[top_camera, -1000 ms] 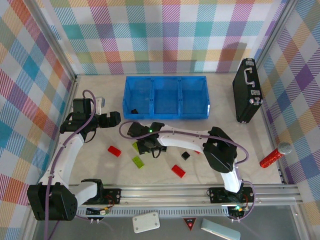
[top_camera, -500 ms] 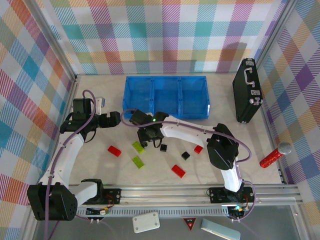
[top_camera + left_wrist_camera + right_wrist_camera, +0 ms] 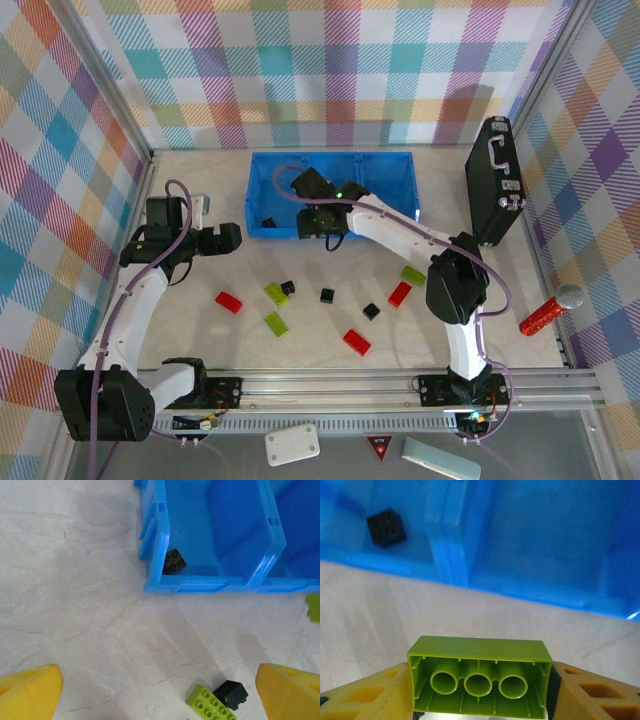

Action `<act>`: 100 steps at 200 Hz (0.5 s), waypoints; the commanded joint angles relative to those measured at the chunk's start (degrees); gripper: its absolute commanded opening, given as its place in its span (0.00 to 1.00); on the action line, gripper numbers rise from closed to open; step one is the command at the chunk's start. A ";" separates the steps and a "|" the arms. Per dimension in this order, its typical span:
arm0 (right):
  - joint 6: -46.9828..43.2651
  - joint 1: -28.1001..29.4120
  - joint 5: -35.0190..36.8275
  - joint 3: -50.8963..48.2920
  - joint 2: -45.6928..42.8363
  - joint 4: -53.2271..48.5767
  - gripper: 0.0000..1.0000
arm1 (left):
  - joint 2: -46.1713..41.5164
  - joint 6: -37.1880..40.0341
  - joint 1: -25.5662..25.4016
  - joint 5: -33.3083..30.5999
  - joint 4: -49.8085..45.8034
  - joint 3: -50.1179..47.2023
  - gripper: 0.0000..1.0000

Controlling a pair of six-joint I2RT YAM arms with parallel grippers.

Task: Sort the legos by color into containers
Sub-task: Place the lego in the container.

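Swung up from the pale tabletop (image 3: 75, 605) to the bright-blue plastic bin (image 3: 330, 156), right tool (image 3: 480, 690) pinching a light, stiff, slick lime-green rectangular brick (image 3: 477, 655) by its short ends; left tool (image 3: 160, 692) agape, empty.

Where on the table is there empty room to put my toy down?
The table is bare between the blue bin and the black case, and in the far left corner beside the bin. In front of the bin it's crowded: red, lime-green and black legos lie scattered, and the right gripper holds a lime-green brick there.
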 commanded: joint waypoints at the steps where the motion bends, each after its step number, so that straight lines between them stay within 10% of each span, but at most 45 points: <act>1: -1.61 -2.24 -1.56 3.06 2.93 0.04 0.62 | -0.88 -0.13 0.80 0.51 -0.50 -0.32 0.98; 100: -2.76 -9.08 -3.99 13.00 14.60 0.68 0.62 | -0.92 -0.03 0.80 0.16 -0.64 -0.43 0.99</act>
